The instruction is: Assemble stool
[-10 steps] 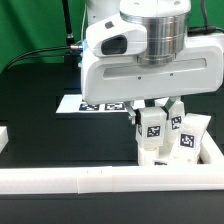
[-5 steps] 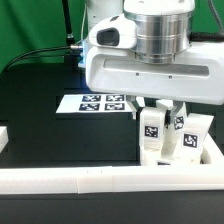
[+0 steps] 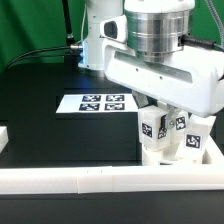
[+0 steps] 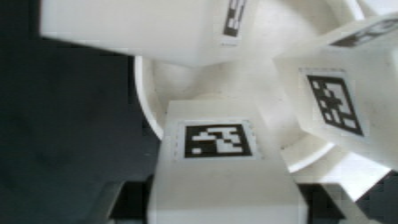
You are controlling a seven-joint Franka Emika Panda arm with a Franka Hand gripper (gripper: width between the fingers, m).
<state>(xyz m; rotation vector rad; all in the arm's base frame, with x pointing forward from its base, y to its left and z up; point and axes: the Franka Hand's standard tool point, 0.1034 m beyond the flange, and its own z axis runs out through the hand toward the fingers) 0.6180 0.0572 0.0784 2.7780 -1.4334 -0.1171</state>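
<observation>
In the exterior view we see the arm's white wrist housing filling the upper right of the picture, with the tool (image 3: 160, 108) reaching into a cluster of white stool legs at about four o'clock from the picture's centre. The fingers are mostly hidden behind the housing and the legs, and in the wrist view only dark finger parts show on either side of the nearest leg (image 4: 217, 160). The tool grips that leg.

The legs are short, blocky white plastic pieces, each carrying a black-and-white square tag. In the exterior view the front leg (image 3: 152, 133) stands upright with its tag facing the camera. A second leg (image 3: 191, 142) stands just beside it at three o'clock, and a third tagged piece (image 3: 179, 121) shows behind, between the two. They crowd together in the corner formed by the white border rails (image 3: 70, 180).

In the wrist view a curved white rim, likely the round seat (image 4: 157, 85), lies under the legs, and another tagged leg (image 4: 331, 100) sits at two o'clock from the nearest one.

The marker board (image 3: 97, 103) lies flat on the black tabletop (image 3: 50, 130), at ten o'clock from the legs and apart from them.
</observation>
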